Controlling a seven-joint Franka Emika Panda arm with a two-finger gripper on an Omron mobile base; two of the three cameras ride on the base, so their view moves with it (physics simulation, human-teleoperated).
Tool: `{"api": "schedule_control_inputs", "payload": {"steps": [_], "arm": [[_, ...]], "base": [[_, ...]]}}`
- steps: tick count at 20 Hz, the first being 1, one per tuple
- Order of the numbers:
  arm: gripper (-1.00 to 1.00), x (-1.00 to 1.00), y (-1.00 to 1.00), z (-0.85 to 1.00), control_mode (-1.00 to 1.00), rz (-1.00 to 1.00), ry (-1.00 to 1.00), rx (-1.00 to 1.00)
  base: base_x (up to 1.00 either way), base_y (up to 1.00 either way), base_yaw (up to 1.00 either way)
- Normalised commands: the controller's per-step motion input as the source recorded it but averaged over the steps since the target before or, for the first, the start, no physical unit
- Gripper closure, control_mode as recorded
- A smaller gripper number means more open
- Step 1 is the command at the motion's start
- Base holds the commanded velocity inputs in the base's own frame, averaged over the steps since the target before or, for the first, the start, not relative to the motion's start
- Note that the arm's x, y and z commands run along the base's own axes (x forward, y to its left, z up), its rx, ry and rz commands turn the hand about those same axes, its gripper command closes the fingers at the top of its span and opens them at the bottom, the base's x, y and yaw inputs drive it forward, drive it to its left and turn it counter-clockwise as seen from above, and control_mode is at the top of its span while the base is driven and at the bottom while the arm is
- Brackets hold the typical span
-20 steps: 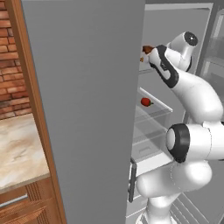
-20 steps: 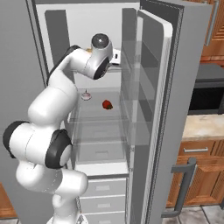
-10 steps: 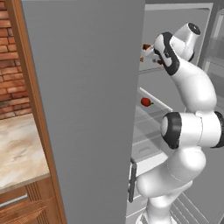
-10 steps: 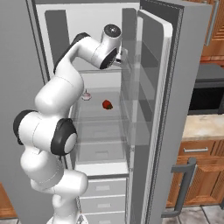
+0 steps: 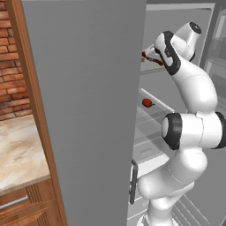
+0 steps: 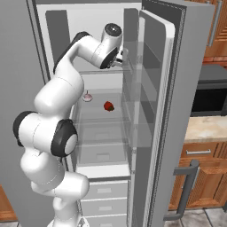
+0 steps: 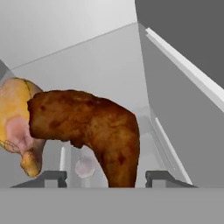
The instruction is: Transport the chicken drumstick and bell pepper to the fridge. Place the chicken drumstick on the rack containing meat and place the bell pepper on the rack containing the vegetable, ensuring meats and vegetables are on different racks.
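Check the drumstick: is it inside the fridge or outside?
Inside. The chicken drumstick hangs between spread jaws over an upper rack, beside a pale raw chicken piece, with the fridge walls all around it.

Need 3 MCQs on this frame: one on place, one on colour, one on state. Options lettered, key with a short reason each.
1. Where does the bell pepper sit?
A. on a fridge shelf below the gripper
B. on the counter
C. in a bottom drawer

2. What colour is the chicken drumstick?
A. pale green
B. reddish-brown
C. white

3. How do the gripper's jaws stand?
A. parted, with a gap to the drumstick on each side
B. shut tight together
C. shut on the bell pepper

Key: 1 A, the right base view shows it on a middle shelf under the hand. 2 B, the hand view shows glossy brown meat. 3 A, the hand view shows both tips standing off the drumstick.
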Motion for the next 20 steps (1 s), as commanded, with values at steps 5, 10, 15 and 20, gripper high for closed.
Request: {"api": "schedule_control_inputs", "payload": {"steps": [5,10,15,20], "arm": [[-1.0,0.1,0.0,0.0,-1.0,0.0,0.0,0.0],[-1.0,-0.48,0.01,0.08,-1.0,0.0,0.0,0.0],[-1.0,-0.99,0.41,-0.04,-1.0,0.01,-0.02,-0.04],[-1.0,-1.0,0.57,-0.13,-1.0,0.02,-0.04,-0.08]], "base": [[0.0,0.0,0.0],[0.0,0.0,0.0],[0.0,0.0,0.0],[0.0,0.0,0.0]]}}
